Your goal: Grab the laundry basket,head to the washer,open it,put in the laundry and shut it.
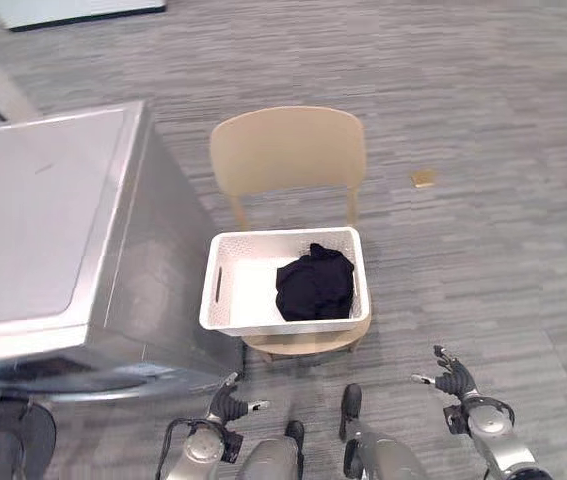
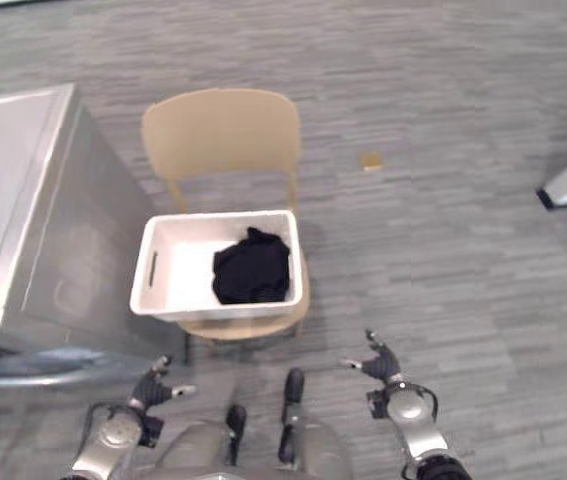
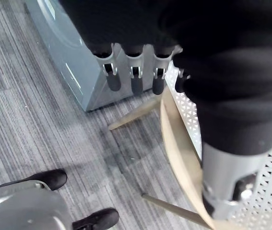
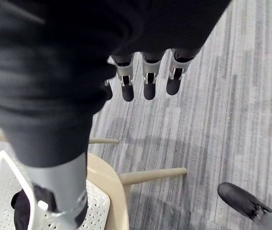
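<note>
At frame centre you see the basket [image 1: 285,279] on a chair [image 1: 288,152], dark laundry [image 1: 314,284] inside, the washer [image 1: 58,235] at left. Low in frame, your left robot hand [image 1: 229,403] and right robot hand [image 1: 451,378] hover spread, holding nothing.

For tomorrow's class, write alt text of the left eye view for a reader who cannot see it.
A white laundry basket holding a dark bundle of clothes sits on a pale wooden chair, right beside a silver washer on grey floor. The robot's left hand and right hand hang open nearer the camera, touching nothing. A small tan object lies on the floor beyond.
</note>
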Tool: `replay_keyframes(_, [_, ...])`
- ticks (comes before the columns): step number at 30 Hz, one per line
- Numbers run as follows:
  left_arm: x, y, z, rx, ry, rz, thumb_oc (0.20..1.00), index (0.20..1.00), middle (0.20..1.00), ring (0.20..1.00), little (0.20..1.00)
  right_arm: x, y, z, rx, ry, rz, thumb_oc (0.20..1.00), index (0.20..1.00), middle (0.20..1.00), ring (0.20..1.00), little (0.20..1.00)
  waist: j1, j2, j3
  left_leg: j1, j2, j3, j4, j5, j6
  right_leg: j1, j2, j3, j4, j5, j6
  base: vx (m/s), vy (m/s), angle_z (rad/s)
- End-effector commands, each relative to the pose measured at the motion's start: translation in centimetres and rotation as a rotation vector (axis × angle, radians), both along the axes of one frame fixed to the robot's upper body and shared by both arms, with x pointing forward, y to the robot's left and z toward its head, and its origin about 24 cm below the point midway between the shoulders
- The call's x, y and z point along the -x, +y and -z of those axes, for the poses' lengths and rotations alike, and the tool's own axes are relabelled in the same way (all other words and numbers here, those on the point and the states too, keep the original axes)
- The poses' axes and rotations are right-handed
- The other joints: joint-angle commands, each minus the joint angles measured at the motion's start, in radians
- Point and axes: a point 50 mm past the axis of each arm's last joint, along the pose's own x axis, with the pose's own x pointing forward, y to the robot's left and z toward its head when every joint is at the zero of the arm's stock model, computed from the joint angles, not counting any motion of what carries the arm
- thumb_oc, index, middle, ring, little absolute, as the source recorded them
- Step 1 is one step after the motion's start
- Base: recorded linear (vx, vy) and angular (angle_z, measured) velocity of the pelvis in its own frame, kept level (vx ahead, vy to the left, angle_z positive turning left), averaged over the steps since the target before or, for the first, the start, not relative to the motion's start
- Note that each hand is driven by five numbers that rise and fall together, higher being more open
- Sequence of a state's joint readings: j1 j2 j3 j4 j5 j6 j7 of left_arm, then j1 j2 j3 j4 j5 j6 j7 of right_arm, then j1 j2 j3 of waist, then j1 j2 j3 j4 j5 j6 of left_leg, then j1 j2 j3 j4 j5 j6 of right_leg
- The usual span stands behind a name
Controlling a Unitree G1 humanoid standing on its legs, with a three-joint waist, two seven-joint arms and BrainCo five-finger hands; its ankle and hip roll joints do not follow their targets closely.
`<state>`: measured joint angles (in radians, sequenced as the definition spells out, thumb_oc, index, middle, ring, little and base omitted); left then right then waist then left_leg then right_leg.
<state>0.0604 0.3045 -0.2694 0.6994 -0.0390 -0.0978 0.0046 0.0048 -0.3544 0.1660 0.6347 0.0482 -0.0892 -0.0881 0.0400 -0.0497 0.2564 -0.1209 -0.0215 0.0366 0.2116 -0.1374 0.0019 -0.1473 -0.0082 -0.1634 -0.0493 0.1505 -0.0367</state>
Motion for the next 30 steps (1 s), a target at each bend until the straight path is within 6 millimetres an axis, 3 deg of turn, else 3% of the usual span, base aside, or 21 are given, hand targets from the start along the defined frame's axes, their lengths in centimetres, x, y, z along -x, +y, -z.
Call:
replay_keyframes(1, [-1.5, 0.6, -1.3, -0.014, -0.079, -0.010, 1.000, 1.000, 1.000, 1.000, 1.000, 0.4, -0.7, -1.1, 0.065, -0.054, -0.042, 1.000, 1.000, 1.000, 1.000, 1.000, -0.022, 0.017, -0.013, -0.042, 0.030, 0.098, -0.031, 0.062, -0.010, 0.078, -0.065, -0.080, 0.054, -0.171, 0.115, 0.01, 0.008, 0.35])
replay_keyframes(3, [-1.7, 0.8, -1.3, -0.030, -0.077, -0.005, 1.000, 1.000, 1.000, 1.000, 1.000, -0.1, -1.1, -1.8, 0.121, -0.075, -0.067, 1.000, 1.000, 1.000, 1.000, 1.000, -0.022, 0.014, -0.008, -0.065, 0.061, 0.152, -0.026, 0.069, -0.022, 0.092, -0.080, -0.113, 0.056, -0.191, 0.119, 0.05, 0.037, 0.34])
replay_keyframes(6, [-1.0, 1.4, -1.1, -0.051, -0.062, -0.008, 1.000, 1.000, 1.000, 1.000, 1.000, -1.2, -1.2, -3.6, 0.213, -0.139, -0.156, 1.000, 1.000, 1.000, 1.000, 1.000, -0.019, 0.015, -0.012, -0.037, 0.071, 0.193, -0.085, 0.098, -0.016, 0.099, -0.095, -0.171, 0.076, -0.197, 0.122, 0.12, 0.133, 0.34])
replay_keyframes(7, [-0.5, 2.1, -0.9, -0.079, -0.050, -0.014, 1.000, 1.000, 1.000, 1.000, 1.000, -1.9, -1.0, -4.8, 0.252, -0.187, -0.200, 1.000, 1.000, 1.000, 1.000, 1.000, -0.015, 0.009, -0.017, -0.026, 0.064, 0.192, -0.097, 0.096, -0.011, 0.107, -0.104, -0.172, 0.089, -0.204, 0.127, 0.18, 0.176, 0.32])
replay_keyframes(11, [-0.1, 2.7, -0.9, -0.092, -0.046, -0.024, 1.000, 1.000, 1.000, 1.000, 1.000, -2.6, -0.7, -6.1, 0.279, -0.245, -0.243, 1.000, 1.000, 1.000, 1.000, 1.000, -0.005, 0.001, -0.019, -0.021, 0.057, 0.194, -0.094, 0.085, -0.001, 0.110, -0.115, -0.164, 0.107, -0.213, 0.132, 0.11, 0.134, 0.03])
replay_keyframes(15, [0.1, 4.2, -1.5, -0.124, -0.067, -0.057, 1.000, 1.000, 1.000, 1.000, 1.000, -5.3, 0.3, -10.0, 0.393, -0.408, -0.361, 1.000, 1.000, 1.000, 1.000, 1.000, 0.034, -0.010, -0.003, -0.016, 0.043, 0.197, -0.076, 0.051, 0.027, 0.071, -0.158, -0.149, 0.228, -0.223, 0.158, 0.09, 0.155, -0.07])
replay_keyframes(16, [0.0, 4.4, -1.6, -0.131, -0.071, -0.058, 1.000, 1.000, 1.000, 1.000, 1.000, -5.8, 0.8, -10.6, 0.410, -0.433, -0.388, 1.000, 1.000, 1.000, 1.000, 1.000, 0.044, -0.009, -0.001, -0.003, 0.039, 0.183, -0.070, 0.021, 0.028, 0.068, -0.171, -0.143, 0.270, -0.239, 0.173, 0.06, 0.120, -0.27])
replay_keyframes(17, [-0.4, 4.6, -1.8, -0.140, -0.081, -0.057, 1.000, 1.000, 1.000, 1.000, 1.000, -6.7, 1.2, -11.5, 0.460, -0.461, -0.434, 1.000, 1.000, 1.000, 1.000, 1.000, 0.047, -0.008, 0.014, -0.013, 0.035, 0.175, -0.063, 0.040, 0.042, 0.026, -0.175, -0.122, 0.336, -0.218, 0.171, 0.05, 0.078, -0.12])
replay_keyframes(19, [-0.5, 4.7, -1.9, -0.142, -0.086, -0.056, 1.000, 1.000, 1.000, 1.000, 1.000, -7.1, 1.4, -12.1, 0.499, -0.485, -0.463, 1.000, 1.000, 1.000, 1.000, 1.000, 0.049, -0.006, 0.016, -0.010, 0.032, 0.163, -0.063, 0.037, 0.044, 0.015, -0.171, -0.103, 0.348, -0.214, 0.178, 0.02, 0.026, 0.16])
replay_keyframes(24, [-0.7, 4.6, -1.9, -0.143, -0.090, -0.030, 1.000, 1.000, 1.000, 1.000, 1.000, -9.4, 1.5, -13.5, 0.623, -0.494, -0.538, 1.000, 1.000, 1.000, 1.000, 1.000, 0.050, 0.009, 0.025, -0.012, -0.004, 0.072, -0.071, 0.044, 0.042, -0.035, -0.115, 0.030, 0.269, -0.204, 0.171, 0.09, -0.023, 0.33])
replay_keyframes(30, [-0.4, 4.6, -1.4, -0.124, -0.078, -0.072, 1.000, 1.000, 1.000, 1.000, 1.000, -11.9, 1.9, -13.7, 0.736, -0.456, -0.574, 1.000, 1.000, 1.000, 1.000, 1.000, 0.097, 0.020, 0.038, -0.088, -0.018, 0.026, -0.086, 0.087, 0.029, -0.065, -0.108, 0.003, 0.230, -0.184, 0.158, 0.00, -0.081, 0.57])
